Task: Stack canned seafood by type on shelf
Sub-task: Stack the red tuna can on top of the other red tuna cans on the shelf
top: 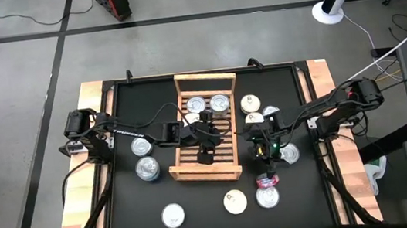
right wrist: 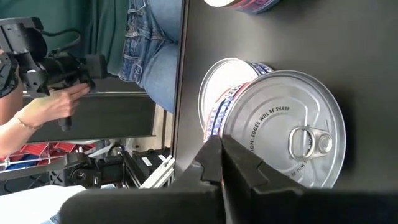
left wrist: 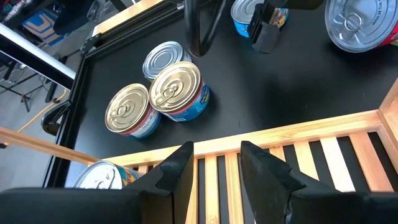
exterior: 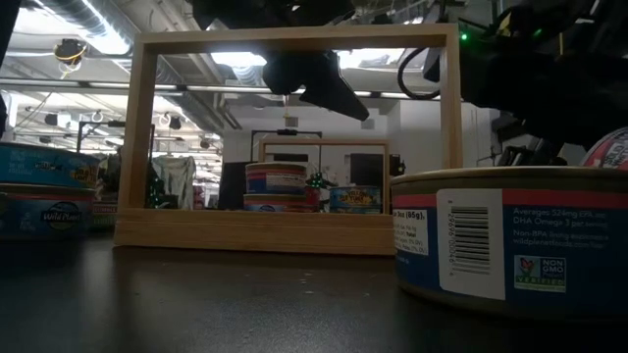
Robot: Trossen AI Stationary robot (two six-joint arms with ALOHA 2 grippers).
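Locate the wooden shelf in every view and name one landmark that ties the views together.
High view: shelf at table centre.
Low view: its end rail frames the middle.
Left wrist view: slats beyond the left gripper.
Right wrist view: not in it.
Landmark: cans at the shelf's far end.

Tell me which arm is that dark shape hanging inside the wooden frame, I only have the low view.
Observer: That is the left gripper, over the slats of the shelf.
Operator: Is it carrying a can?
Observer: No. Its fingers stand open above bare slats with nothing between them.
Operator: And the other arm?
Observer: The right gripper is off the shelf, on its right side. It is shut and empty, above a silver-lidded can.
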